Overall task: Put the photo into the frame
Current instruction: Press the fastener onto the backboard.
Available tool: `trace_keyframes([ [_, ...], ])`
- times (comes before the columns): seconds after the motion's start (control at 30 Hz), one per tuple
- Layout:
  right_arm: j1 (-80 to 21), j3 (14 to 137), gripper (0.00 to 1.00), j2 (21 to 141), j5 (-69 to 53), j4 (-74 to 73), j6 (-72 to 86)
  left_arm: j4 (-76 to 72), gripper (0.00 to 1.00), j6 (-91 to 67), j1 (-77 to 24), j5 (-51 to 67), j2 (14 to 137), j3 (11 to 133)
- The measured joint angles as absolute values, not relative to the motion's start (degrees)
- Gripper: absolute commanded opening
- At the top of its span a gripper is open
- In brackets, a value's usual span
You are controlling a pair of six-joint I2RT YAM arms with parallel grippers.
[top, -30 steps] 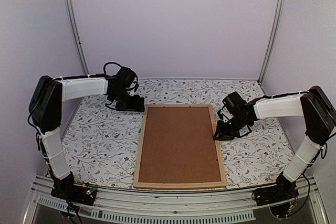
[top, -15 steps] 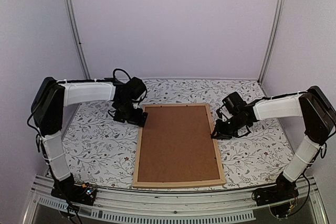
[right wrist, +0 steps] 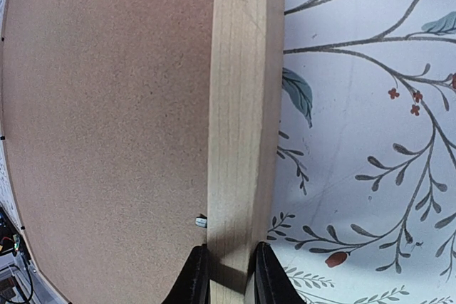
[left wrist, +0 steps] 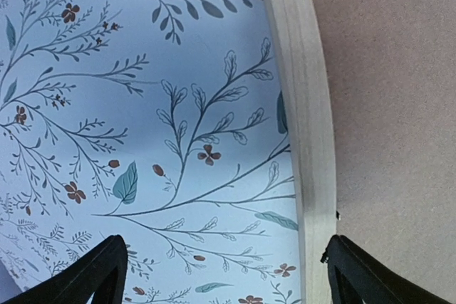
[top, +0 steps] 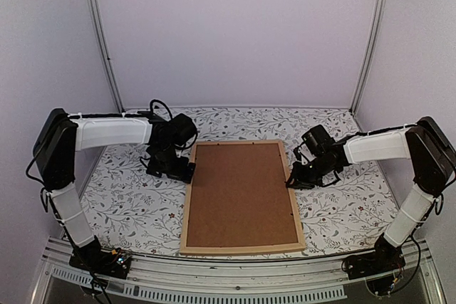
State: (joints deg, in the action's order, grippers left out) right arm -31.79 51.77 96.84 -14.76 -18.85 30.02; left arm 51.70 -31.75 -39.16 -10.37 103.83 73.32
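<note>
The light wood frame [top: 241,249] lies flat at the table's middle with the plain brown backing board [top: 242,194] filling it. The photo is hidden. My left gripper [top: 187,171] is open at the frame's left bar, near the far corner. In the left wrist view [left wrist: 224,275] one finger is over the tablecloth and the other over the board [left wrist: 392,105], with the bar [left wrist: 306,119] between them. My right gripper [top: 291,181] is shut on the frame's right bar. The right wrist view shows its fingers [right wrist: 228,275] clamping that bar [right wrist: 239,105] from both sides.
A floral tablecloth [top: 128,190] covers the table. Pale walls and two metal posts [top: 100,33] close in the back and sides. A small metal tab [right wrist: 201,222] sticks out from the bar's inner edge over the board [right wrist: 107,140].
My left gripper has moved from beyond the frame's far left corner toward me, onto the left bar. The frame and my right gripper have shifted slightly left.
</note>
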Motion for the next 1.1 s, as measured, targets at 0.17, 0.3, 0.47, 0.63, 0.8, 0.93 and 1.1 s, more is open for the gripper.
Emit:
trace_keyframes([
  [0.17, -31.8, 51.7, 0.1, 96.8, -14.8, -18.9, 30.0, 51.6, 1.0, -31.8, -39.5, -10.7, 104.3, 73.3],
  [0.3, -31.8, 51.7, 0.1, 96.8, -14.8, -18.8, 30.0, 51.5, 1.0, -31.8, -39.5, -10.8, 105.8, 73.4],
  [0.47, -31.8, 51.7, 0.09, 96.8, -14.8, -18.8, 30.0, 51.4, 1.0, -31.8, -39.6, -10.8, 106.5, 73.6],
  [0.63, -31.8, 51.7, 0.09, 96.8, -14.8, -18.8, 30.0, 51.2, 1.0, -31.8, -39.9, -10.6, 106.6, 73.7],
  [0.8, -31.8, 51.7, 0.09, 96.8, -14.8, -18.8, 30.0, 50.9, 1.0, -32.0, -40.6, -10.4, 107.3, 73.9],
  [0.93, -31.8, 51.7, 0.09, 96.8, -14.8, -18.8, 30.0, 51.1, 1.0, -32.2, -40.7, -10.4, 107.5, 74.2],
  [1.1, -31.8, 51.7, 0.09, 96.8, -14.8, -18.8, 30.0, 51.2, 1.0, -32.3, -41.0, -10.4, 107.7, 74.3],
])
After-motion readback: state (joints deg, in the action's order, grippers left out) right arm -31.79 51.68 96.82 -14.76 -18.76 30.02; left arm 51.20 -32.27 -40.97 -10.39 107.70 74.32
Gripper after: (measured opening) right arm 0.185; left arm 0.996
